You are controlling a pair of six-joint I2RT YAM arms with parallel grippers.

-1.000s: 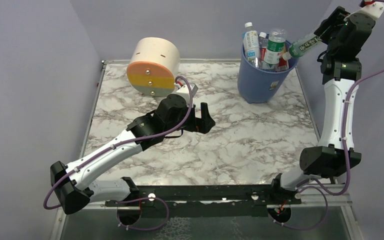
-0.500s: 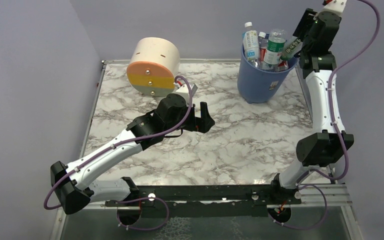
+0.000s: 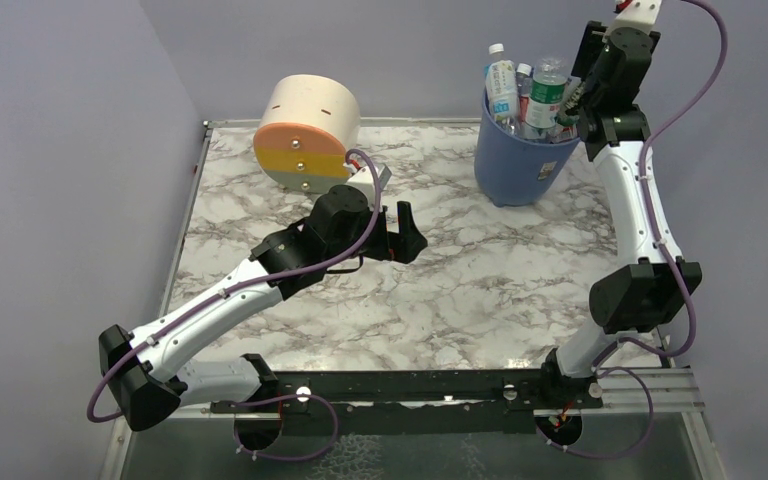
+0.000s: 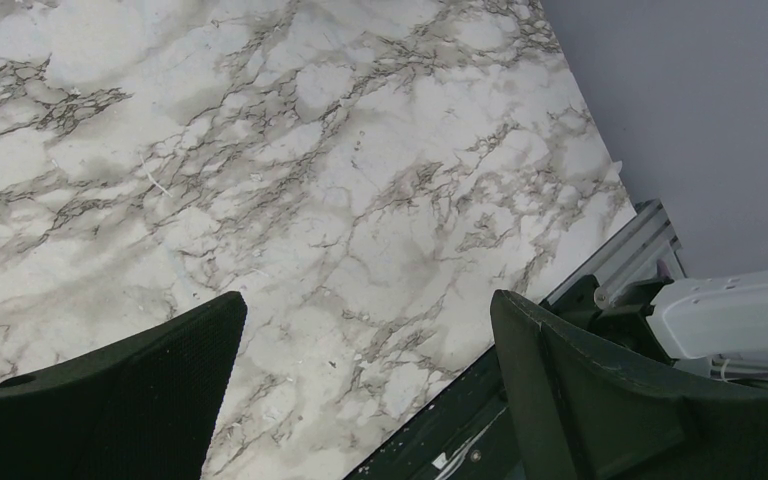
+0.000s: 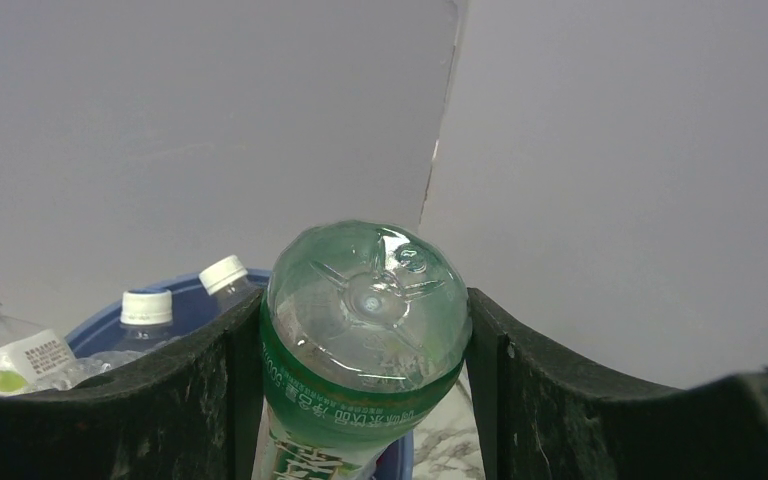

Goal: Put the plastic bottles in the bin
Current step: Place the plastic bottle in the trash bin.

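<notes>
The blue bin (image 3: 520,165) stands at the back right of the marble table and holds several plastic bottles (image 3: 504,86) with white caps. My right gripper (image 3: 577,97) is shut on a clear bottle with a green label (image 5: 364,335), held neck-down over the bin's right rim. In the right wrist view my gripper (image 5: 363,300) clamps this bottle near its base, and the bin's blue rim (image 5: 100,335) and capped bottles (image 5: 147,307) show below left. My left gripper (image 3: 401,232) is open and empty over the middle of the table; it also shows in the left wrist view (image 4: 368,298).
A cream, orange and yellow cylinder (image 3: 306,135) lies on its side at the back left. Grey walls close in behind and on both sides. The black base rail (image 3: 410,385) runs along the table's near edge.
My right arm has swung left and carried the green-labelled bottle from the right of the bin to its rim, tipping it neck-down. The left arm has barely moved.
</notes>
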